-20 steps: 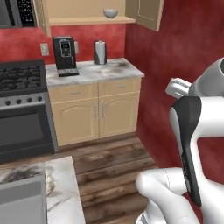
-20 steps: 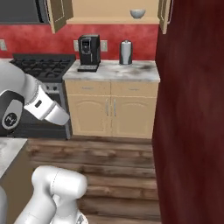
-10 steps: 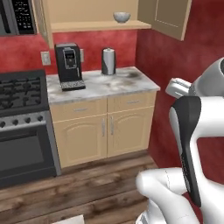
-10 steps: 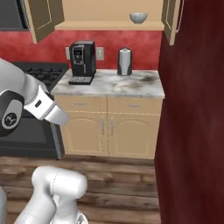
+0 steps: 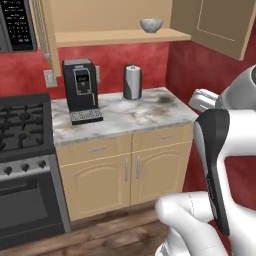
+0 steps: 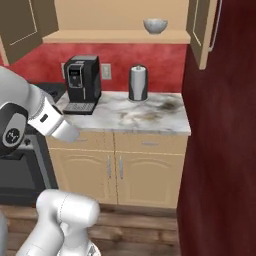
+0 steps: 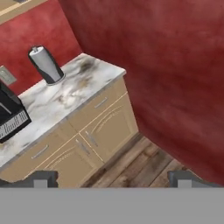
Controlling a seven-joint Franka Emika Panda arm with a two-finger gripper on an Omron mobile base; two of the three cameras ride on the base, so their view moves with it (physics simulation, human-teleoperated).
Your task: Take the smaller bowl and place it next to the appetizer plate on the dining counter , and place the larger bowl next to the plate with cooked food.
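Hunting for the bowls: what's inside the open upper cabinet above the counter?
One small grey bowl sits on the cabinet shelf. Its inside isn't visible from below, and the shelf's left end is empty.

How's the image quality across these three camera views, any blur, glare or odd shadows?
Left base view: even, flat lighting with no glare; the bowl on the open cabinet shelf reads clearly, while the close white arm is soft. Right base view: the same flat light, with a faint shadow under the shelf. Hand view: tilted, coarser and slightly blurry, with the open gripper over the wood floor and the paper towel roll leaning.
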